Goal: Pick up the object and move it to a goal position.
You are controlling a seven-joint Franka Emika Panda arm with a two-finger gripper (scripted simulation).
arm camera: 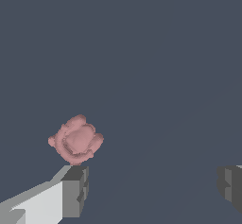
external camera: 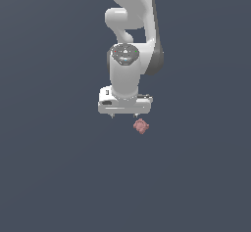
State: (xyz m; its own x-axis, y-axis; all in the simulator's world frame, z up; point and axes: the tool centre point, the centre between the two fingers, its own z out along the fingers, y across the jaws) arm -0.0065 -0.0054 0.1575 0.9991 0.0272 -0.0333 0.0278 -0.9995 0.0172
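My tool (external camera: 124, 114) hangs with its two fingers spread wide apart and nothing between them. In the wrist view one dark finger pad (arm camera: 75, 190) shows on one side and the other only as a sliver at the picture's opposite edge, with a broad bare gap between.

There is one object (external camera: 141, 126), a small pinkish-red lumpy blob, far smaller than my tool. In the exterior view it sits just beyond the tool's lower edge, toward the exterior view's right, near one fingertip but not between the fingers. The wrist view agrees: the object (arm camera: 75, 139) lies just past the tip of one finger, outside the gap; whether it touches that tip I cannot tell.

The grey surface (external camera: 54, 177) around it is flat and uniform on every side, and no edge of it shows in either view, so there is open room all round the blob and the tool. I count one arm (external camera: 132, 25), one tool, two fingers, one object.
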